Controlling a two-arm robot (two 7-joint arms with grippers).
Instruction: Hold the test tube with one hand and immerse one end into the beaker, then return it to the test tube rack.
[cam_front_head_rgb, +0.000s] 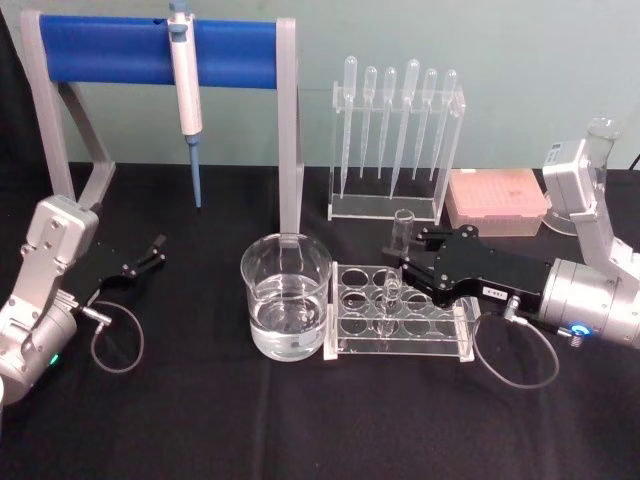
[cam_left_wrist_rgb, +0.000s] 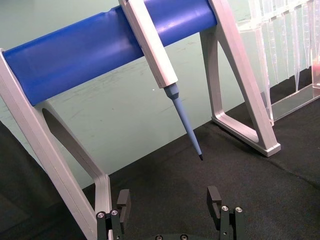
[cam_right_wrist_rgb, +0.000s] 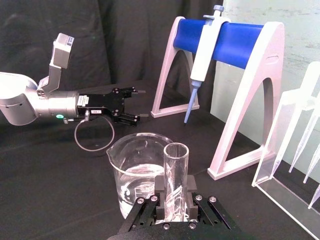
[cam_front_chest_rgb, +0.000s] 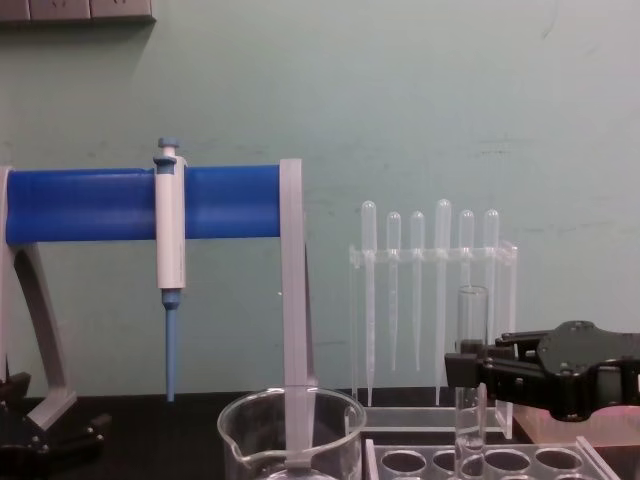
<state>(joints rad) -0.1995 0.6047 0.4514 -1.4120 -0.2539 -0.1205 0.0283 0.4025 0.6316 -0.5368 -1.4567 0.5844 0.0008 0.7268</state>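
Glass is already in the grip: the right gripper (cam_front_head_rgb: 412, 244) has its fingers (cam_right_wrist_rgb: 159, 187) clenched around the test tube (cam_right_wrist_rgb: 175, 172), which stands upright in the clear tube rack (cam_front_head_rgb: 400, 320) near the middle of the tabletop (cam_front_head_rgb: 200, 420). The tube's rounded end looks to be down in a rack hole, so the step in hand is most likely either the lift out or the return. The beaker (cam_front_head_rgb: 286, 295), part full of clear liquid, sits just beside the rack's end, near the tabletop's middle.

To lift well, draw the tube straight up until its bottom clears the rack, then carry it across over the beaker's rim before lowering. Tilting early could knock glass against the rack.

The left gripper (cam_front_head_rgb: 148, 255) hovers idle with fingers spread near the left edge, below the pipettor (cam_front_head_rgb: 186, 95) on its blue stand (cam_front_head_rgb: 120, 50).
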